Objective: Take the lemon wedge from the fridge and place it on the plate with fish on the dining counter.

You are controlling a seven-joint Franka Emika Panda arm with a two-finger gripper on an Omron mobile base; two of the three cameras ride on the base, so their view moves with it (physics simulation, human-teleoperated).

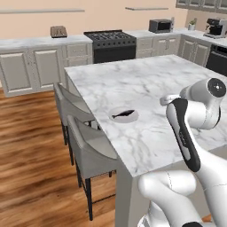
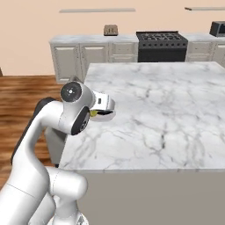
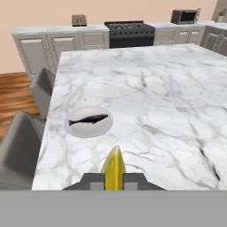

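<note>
Lemon wedge (image 3: pixel 114 168) pinched in the hand (image 3: pixel 114 181), low centre of frame.
Light, slick, soft: likely needs gentle side grip; plate (image 3: pixel 88 121) lies upper left on the surface (image 3: pixel 150 93).

Bright even light, soft shadows, sharp

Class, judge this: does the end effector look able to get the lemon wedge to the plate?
Probably yes. The end effector grips the lemon wedge, and bare counter lies between it and the plate.
</note>
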